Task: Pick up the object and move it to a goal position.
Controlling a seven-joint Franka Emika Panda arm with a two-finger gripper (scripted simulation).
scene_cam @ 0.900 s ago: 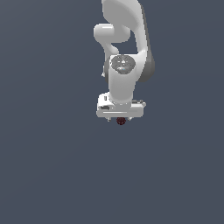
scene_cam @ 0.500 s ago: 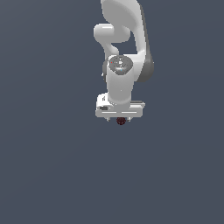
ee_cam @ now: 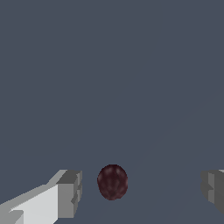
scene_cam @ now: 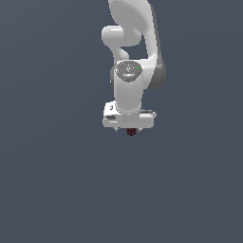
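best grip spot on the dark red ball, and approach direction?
Grip the dark red ball across its widest middle: it is roughly round, so no side looks better. In the wrist view it already sits between the gripper fingers, with a gap on each side, nearer one finger. Probably descend straight and close; centring first would help.

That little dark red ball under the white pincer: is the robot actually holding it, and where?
Nothing is held. The ball sits between the pincer's two fingers, with open space on both sides, so neither finger touches it.
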